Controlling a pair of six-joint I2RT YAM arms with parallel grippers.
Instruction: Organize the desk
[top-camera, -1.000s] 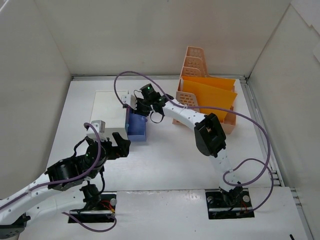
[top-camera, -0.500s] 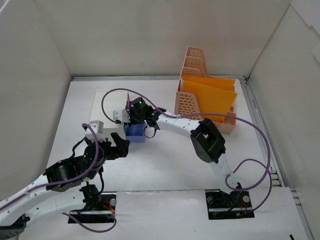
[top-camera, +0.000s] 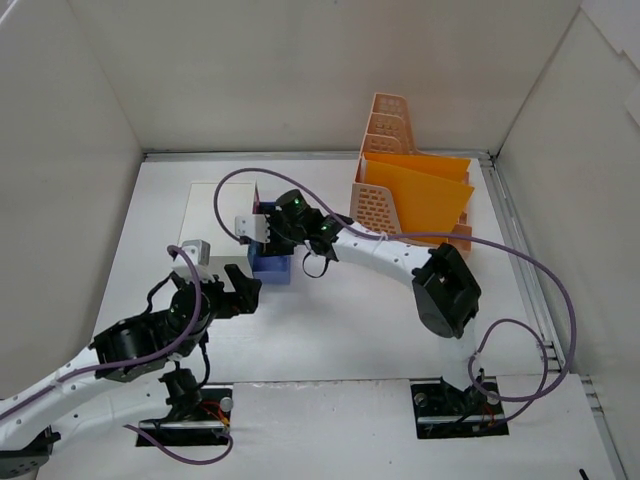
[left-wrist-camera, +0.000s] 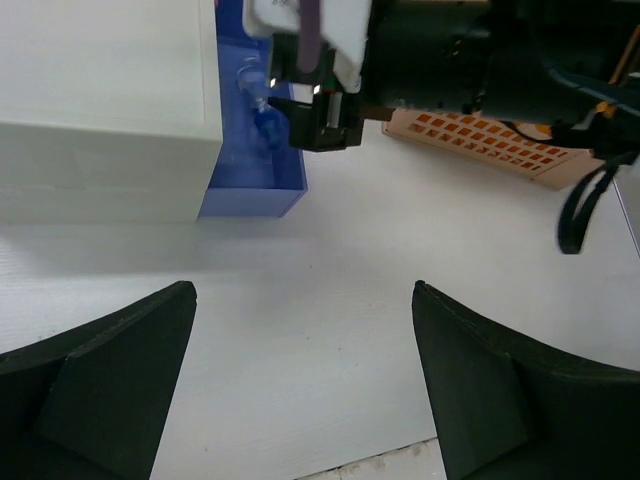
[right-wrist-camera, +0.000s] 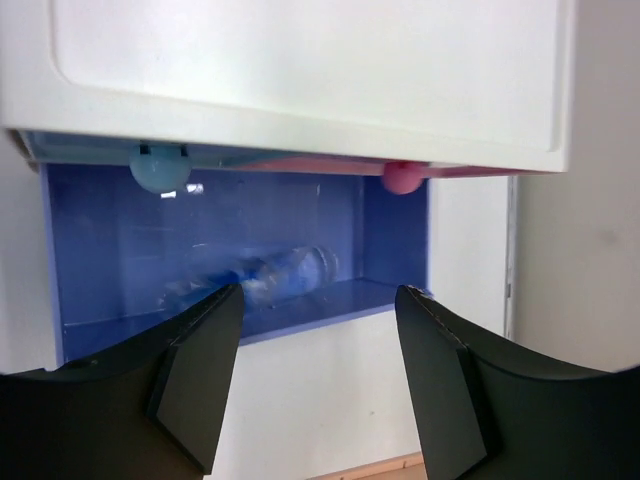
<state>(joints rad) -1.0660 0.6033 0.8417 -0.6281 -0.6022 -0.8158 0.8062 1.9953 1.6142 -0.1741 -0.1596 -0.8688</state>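
The desk (top-camera: 340, 320) is a wide white tabletop. On its left stands a white drawer unit (top-camera: 212, 215) with its blue drawer (top-camera: 272, 265) pulled out. My right gripper (top-camera: 268, 243) hangs over that drawer. In the right wrist view it (right-wrist-camera: 318, 385) is open with nothing between its fingers. Just past them a blurred clear pen-like object (right-wrist-camera: 285, 275) lies inside the drawer (right-wrist-camera: 400, 240). My left gripper (top-camera: 243, 288) is open and empty (left-wrist-camera: 305, 390) well above the desk (left-wrist-camera: 330, 300), in front of the drawer (left-wrist-camera: 255, 195).
An orange file rack (top-camera: 400, 130) holding yellow folders (top-camera: 420, 185) stands at the back right. A pale blue ball (right-wrist-camera: 160, 168) and a pink one (right-wrist-camera: 403, 177) show under the unit's top edge. Purple cables loop over both arms.
My right gripper moved left and up over the blue drawer, then its elbow swung out to the right. The left arm has stayed in place.
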